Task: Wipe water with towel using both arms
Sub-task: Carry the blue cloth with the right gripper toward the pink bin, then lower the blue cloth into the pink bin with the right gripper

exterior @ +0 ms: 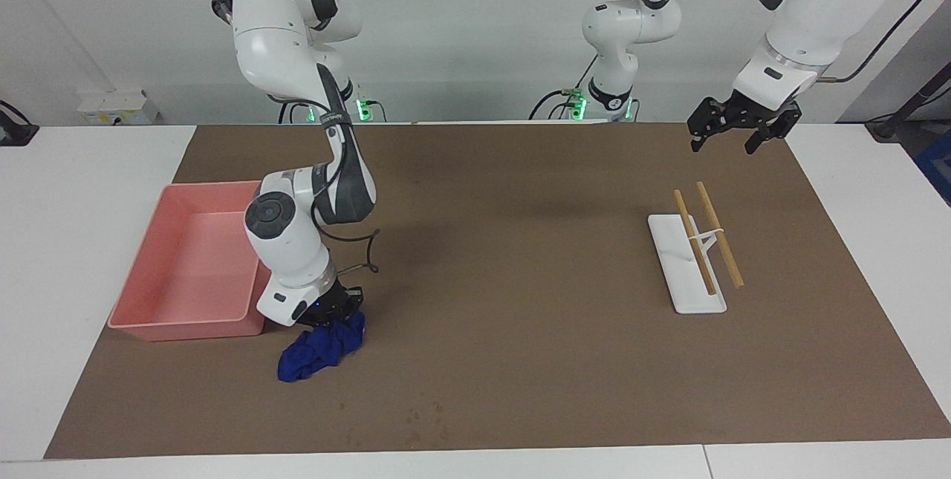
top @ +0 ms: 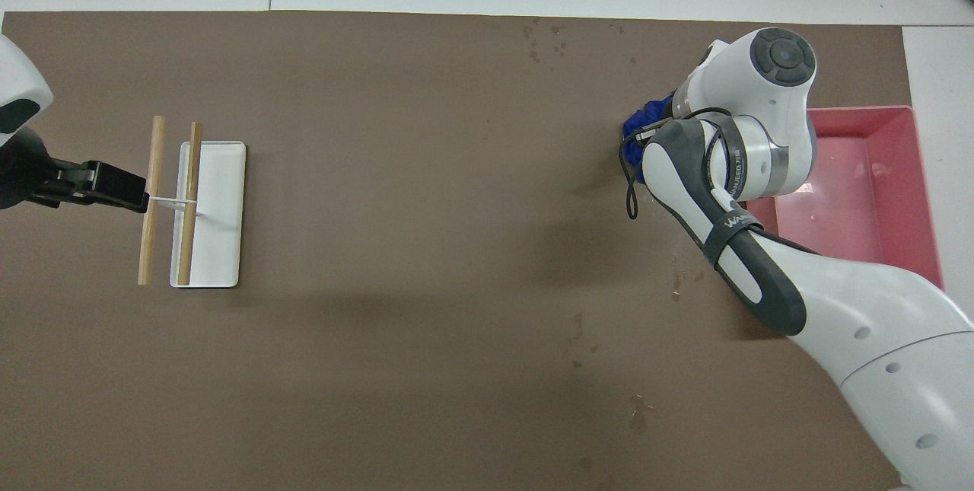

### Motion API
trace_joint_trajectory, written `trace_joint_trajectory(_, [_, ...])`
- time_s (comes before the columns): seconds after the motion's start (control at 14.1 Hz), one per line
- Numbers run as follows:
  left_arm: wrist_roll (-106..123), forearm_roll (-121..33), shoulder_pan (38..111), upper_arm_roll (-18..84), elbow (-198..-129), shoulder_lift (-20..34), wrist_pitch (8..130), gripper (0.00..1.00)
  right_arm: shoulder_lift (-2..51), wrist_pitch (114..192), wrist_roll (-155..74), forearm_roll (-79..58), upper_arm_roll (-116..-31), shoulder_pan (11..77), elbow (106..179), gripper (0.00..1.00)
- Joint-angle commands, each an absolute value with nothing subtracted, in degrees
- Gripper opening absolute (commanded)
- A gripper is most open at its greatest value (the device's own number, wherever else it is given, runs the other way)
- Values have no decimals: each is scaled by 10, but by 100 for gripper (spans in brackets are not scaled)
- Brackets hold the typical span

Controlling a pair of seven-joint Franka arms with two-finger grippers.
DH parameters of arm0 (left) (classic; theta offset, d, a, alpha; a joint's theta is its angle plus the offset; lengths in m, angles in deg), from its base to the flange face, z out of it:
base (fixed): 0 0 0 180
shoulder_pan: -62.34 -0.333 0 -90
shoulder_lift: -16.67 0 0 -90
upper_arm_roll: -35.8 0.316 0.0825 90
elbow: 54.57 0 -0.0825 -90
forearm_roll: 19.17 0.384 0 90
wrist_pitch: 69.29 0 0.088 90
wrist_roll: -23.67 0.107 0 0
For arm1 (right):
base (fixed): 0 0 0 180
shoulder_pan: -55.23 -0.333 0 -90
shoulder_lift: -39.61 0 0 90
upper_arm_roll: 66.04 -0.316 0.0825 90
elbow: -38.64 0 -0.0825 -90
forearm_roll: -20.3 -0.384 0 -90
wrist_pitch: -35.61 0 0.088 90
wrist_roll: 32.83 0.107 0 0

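Brown mat [exterior: 520, 241]: towel [exterior: 321, 349] under right pincer [exterior: 338, 310], seemingly pinched.

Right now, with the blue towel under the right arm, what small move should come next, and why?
Probably drag the towel toward the robots, alongside the pink tray, onto the water. The right end effector is on the towel's nearer end beside the pink tray, and the blotches are not yet covered. The left end effector waits in the air near the white rack.

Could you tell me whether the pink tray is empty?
Empty: the pink tray shows only bare floor in both views; the towel lies outside it.
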State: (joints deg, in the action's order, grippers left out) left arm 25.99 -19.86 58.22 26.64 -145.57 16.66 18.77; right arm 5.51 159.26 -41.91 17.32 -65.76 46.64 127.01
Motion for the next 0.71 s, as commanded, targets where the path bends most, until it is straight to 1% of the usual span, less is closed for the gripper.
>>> trace_joint_trajectory(0.0, [261,-189,580,267,-1473,183,189,100,80,1505,-412,163,-666,474,1284,0])
trace_joint_trajectory(0.14, [261,-189,580,267,-1473,183,189,100,99,1444,-410,163,-666,477,1287,0])
trace_joint_trajectory(0.35, [261,-189,580,267,-1473,183,189,100,129,1368,-403,161,-667,500,1291,0])
trace_joint_trajectory(0.5, [261,-189,580,267,-1473,183,189,100,159,1313,-402,161,-667,507,1291,0])
trace_joint_trajectory(0.64, [261,-189,580,267,-1473,183,189,100,181,1277,-400,161,-666,513,1291,0])
